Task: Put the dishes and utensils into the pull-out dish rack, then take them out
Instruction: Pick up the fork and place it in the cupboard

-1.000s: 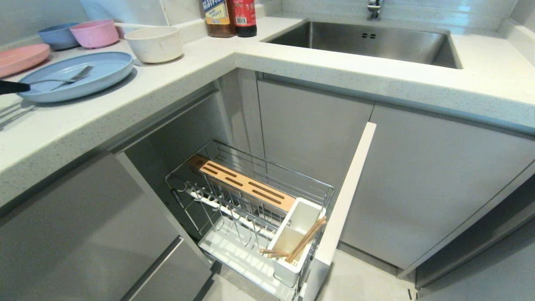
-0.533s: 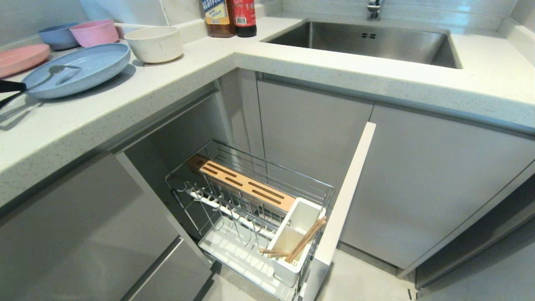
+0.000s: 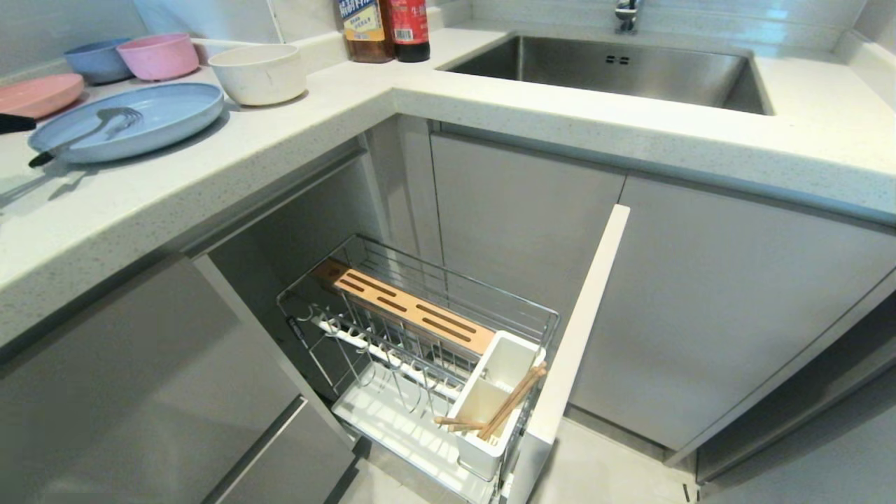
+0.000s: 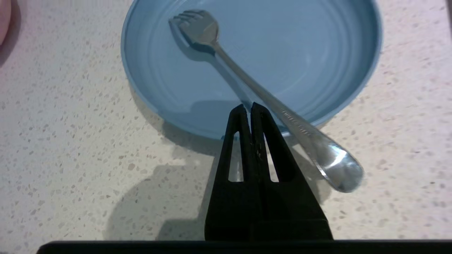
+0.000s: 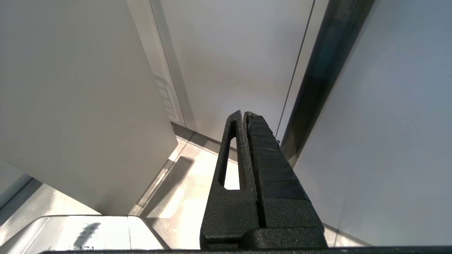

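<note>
Silver metal fork lies with its tines inside the shallow light-blue round plate on the speckled white countertop, its long handle sticking out over the plate's near rim, and the black left gripper hangs right beside that handle with its fingers pressed together, the handle outside them. Off-white bowl stands just beyond the plate. Light-wood chopsticks lean in the white plastic holder of the chrome wire pull-out rack below that countertop, while the right gripper, pinched closed on nothing, hangs low among the grey cabinet fronts.
</note>
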